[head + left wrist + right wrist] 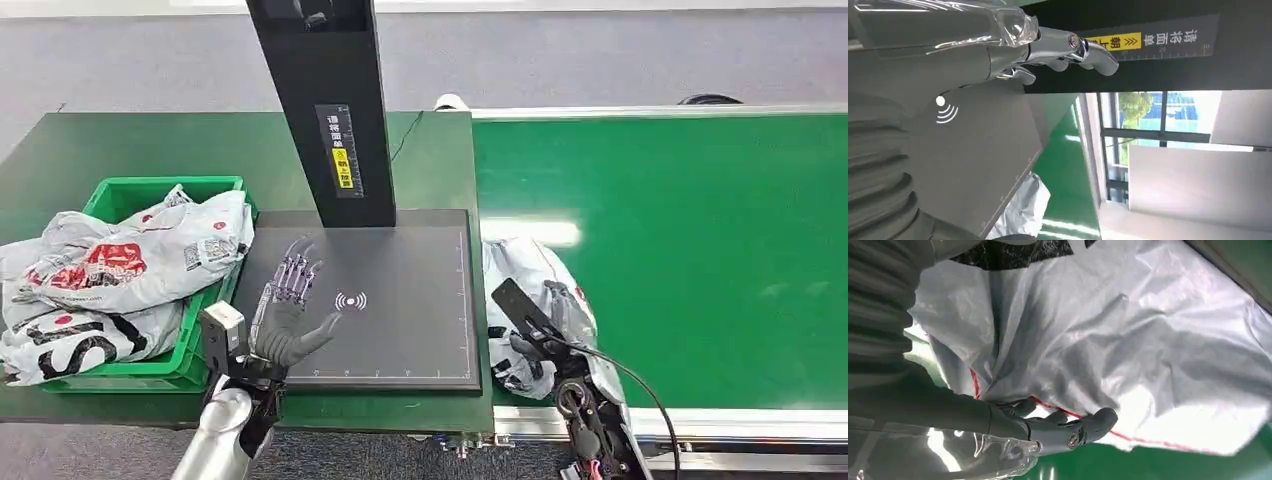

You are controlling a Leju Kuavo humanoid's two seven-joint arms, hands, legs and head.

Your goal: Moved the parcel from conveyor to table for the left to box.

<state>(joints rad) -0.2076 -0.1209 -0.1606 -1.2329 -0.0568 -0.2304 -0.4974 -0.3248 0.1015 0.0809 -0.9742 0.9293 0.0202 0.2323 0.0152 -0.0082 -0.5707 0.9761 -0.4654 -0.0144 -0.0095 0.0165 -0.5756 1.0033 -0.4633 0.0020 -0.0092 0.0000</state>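
Parcel (pixel 530 280) on green conveyor (pixel 700 250) gripped by right hand (pixel 545 340), left hand (pixel 290 310) spread empty over scanner pad (pixel 410 320)

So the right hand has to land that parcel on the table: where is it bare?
The black pad is bare right of the left hand, up to its conveyor-side edge. Green table behind the bin is free too. The bin is crowded, heaped with bags.

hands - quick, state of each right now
Left robot hand: open, fingers spread over the scanner plate, holding nothing.
Right robot hand: closed on the white parcel bag.
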